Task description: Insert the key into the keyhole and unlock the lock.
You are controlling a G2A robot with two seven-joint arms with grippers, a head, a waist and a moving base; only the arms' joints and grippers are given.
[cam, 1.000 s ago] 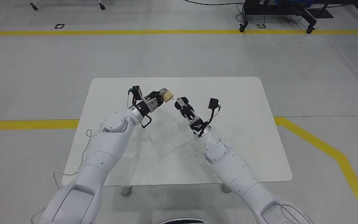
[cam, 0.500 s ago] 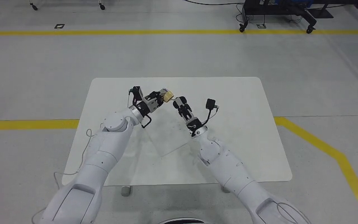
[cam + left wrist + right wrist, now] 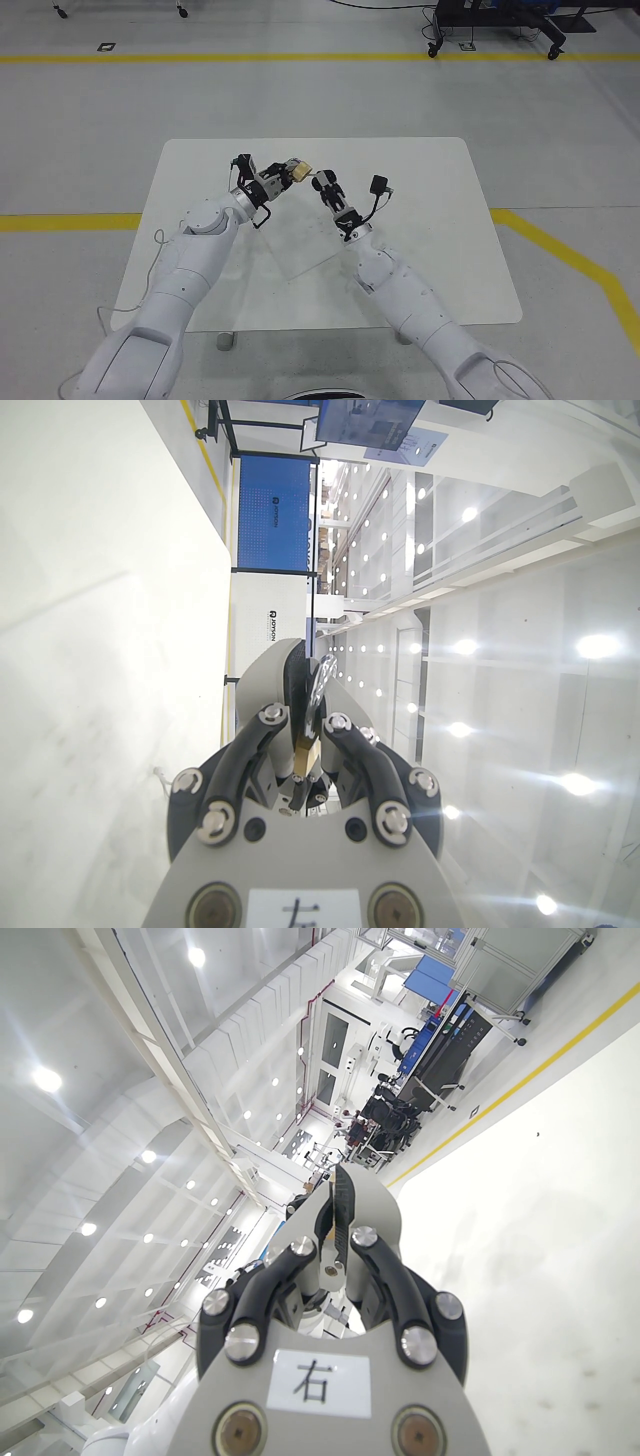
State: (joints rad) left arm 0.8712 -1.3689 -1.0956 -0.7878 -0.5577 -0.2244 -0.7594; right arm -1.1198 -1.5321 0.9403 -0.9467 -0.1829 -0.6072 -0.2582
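Alignment step: left hand point(image 3: 314, 687) pinches lock point(image 3: 306, 756); right hand point(image 3: 334, 1208) pinches thin blade, likely key point(image 3: 327, 1228), just beside lock. Next: line tip with keyhole, push straight, then turn.

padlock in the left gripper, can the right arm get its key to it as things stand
Probably yes. The right gripper, shut on the key, hangs right beside the padlock held up by the left gripper, with nothing between them. Whether the key lines up with the keyhole cannot be told.
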